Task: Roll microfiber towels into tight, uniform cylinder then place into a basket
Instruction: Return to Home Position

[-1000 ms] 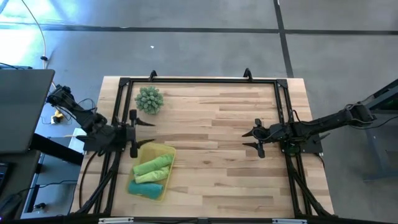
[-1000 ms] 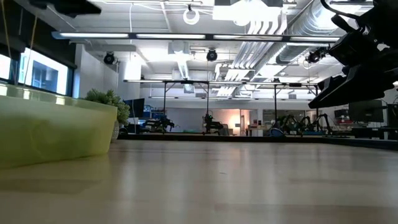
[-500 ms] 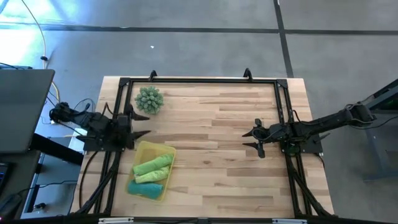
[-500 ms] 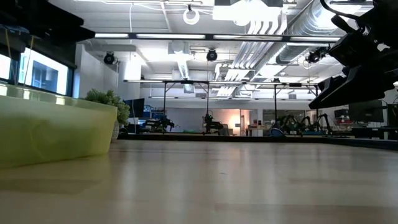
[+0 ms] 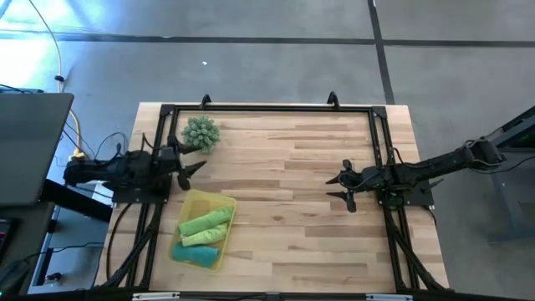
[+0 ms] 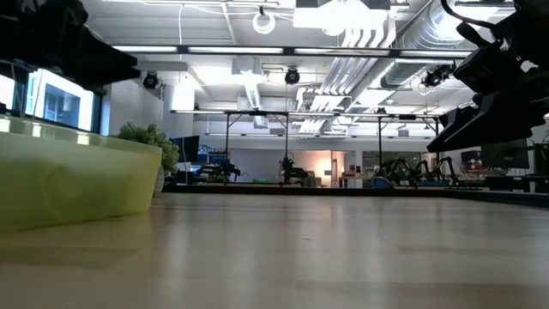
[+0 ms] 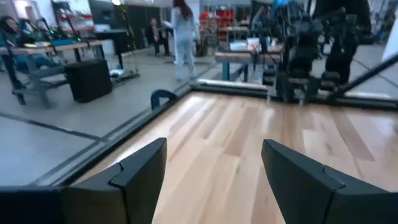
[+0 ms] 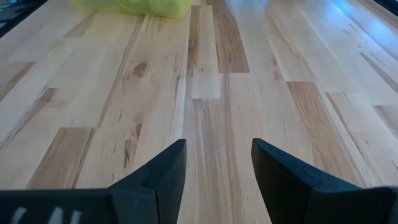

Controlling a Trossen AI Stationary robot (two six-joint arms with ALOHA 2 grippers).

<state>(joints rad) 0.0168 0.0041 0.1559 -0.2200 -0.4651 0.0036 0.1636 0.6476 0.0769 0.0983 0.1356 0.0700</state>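
Basket (image 5: 211,198): one, shallow, translucent yellow plastic with rounded corners, stood at the near left of the wooden counter (image 5: 284,167). Microfiber towels (image 5: 206,223): three, each rolled into a short cylinder, all lying side by side inside the basket; two were lime green toward its far end, and one teal towel (image 5: 192,253) lay at its near end. Spiky ball (image 5: 201,134): one, pale green, at the far left, apart from the basket. Left pincer (image 5: 191,159): one, fingers spread, empty, at the left edge between ball and basket. Right pincer (image 5: 332,188): one, fingers spread, empty, at the right side, well apart from the basket.
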